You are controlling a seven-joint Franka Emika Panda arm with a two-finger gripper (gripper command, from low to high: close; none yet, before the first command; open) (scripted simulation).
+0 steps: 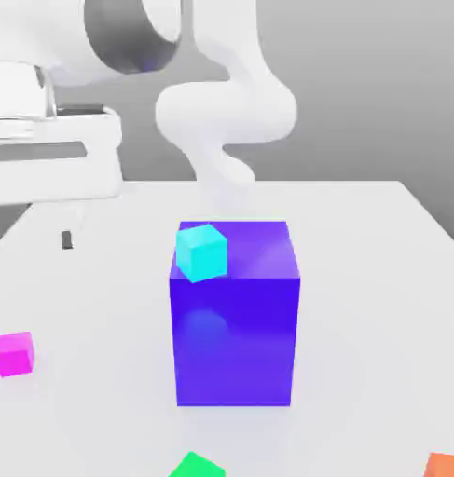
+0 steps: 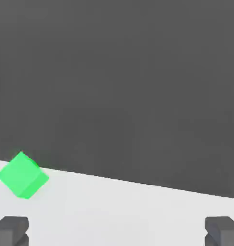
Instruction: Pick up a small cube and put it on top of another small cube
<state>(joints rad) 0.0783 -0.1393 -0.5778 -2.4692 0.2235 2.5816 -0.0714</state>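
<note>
Nearest me, a green cube [image 1: 196, 465] sits at the table's [image 1: 379, 279] front edge; I could grab it by mistake. The magenta small cube [image 1: 14, 353] lies on the exterior view's left, well apart from the cyan cube [image 1: 201, 252] atop the blue block [image 1: 236, 335]. My gripper [image 2: 117, 230] hangs spread wide, empty, the arm [image 1: 226, 102] folded behind.
</note>
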